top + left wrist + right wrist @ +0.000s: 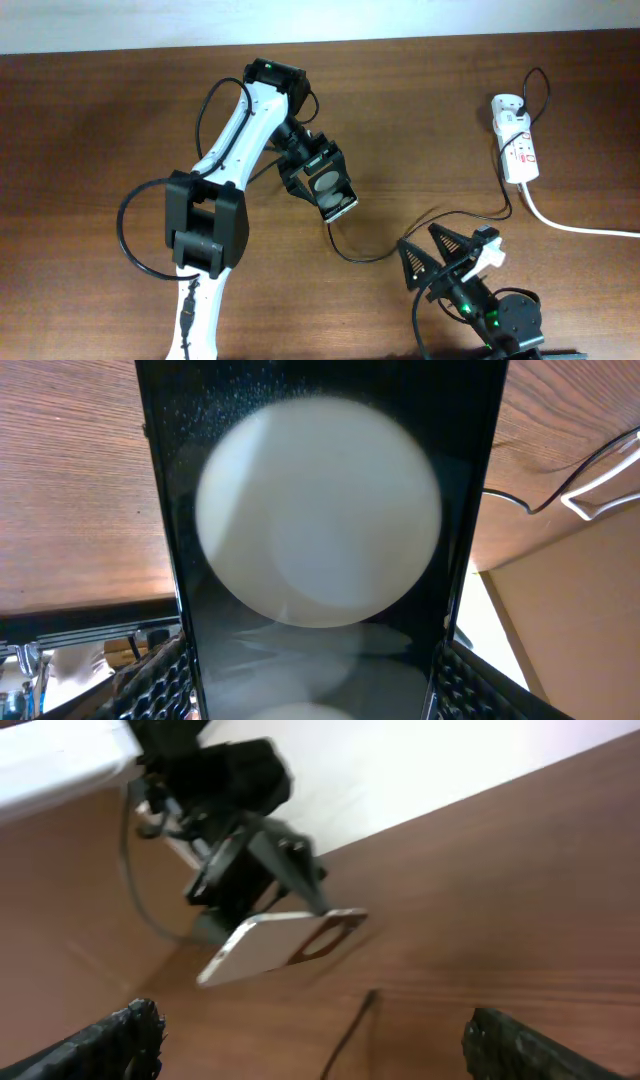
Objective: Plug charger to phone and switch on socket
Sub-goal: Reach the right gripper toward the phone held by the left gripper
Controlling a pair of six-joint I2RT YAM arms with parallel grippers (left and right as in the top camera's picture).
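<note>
My left gripper [322, 180] is shut on the phone [332, 190], a black slab with white round patches, and holds it tilted above the table's middle. In the left wrist view the phone [320, 510] fills the frame between the fingers [315, 685]. The charger cable [455, 214] runs from the socket [516, 140] at the right. Its tip [369, 997] lies on the table just below the phone's white underside [265, 948], apart from it. My right gripper [432, 252] is open and empty, with its fingers [320, 1045] spread either side of the cable.
A thick white cord [580, 227] leaves the socket toward the right edge. The left arm's own black cable [125, 225] loops out to the left. A light wall strip [320, 20] runs along the table's far edge.
</note>
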